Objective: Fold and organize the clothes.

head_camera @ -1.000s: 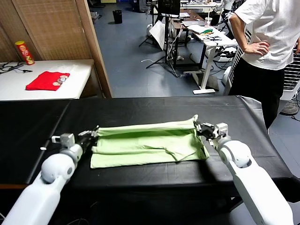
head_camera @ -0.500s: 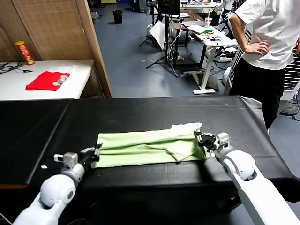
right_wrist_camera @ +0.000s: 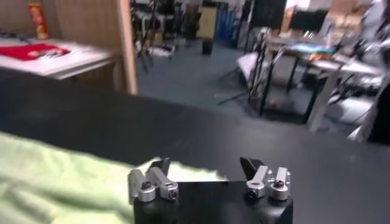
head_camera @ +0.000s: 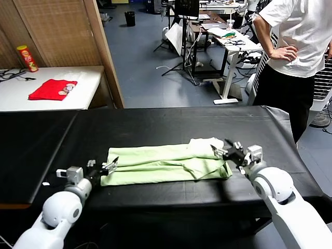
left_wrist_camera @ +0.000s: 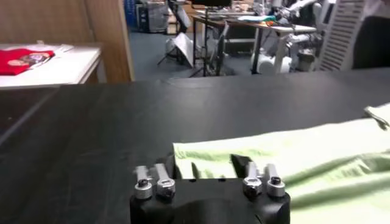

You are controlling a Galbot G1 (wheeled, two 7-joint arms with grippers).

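Pale light-green short-sleeved shirt (head_camera: pixel 166 163) of soft fabric lies folded into a long band on the black table (head_camera: pixel 155 124), its long axis running from your left to your right. Your left gripper (head_camera: pixel 106 168) sits at its left end and your right gripper (head_camera: pixel 224 150) at its right end, both with jaws released and gripping nothing. Each arm is nearest its own end.

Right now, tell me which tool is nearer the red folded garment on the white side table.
Left. The left tool sits at the green shirt's left end, on the side of the red garment. The right tool is at the shirt's right end, farther off.
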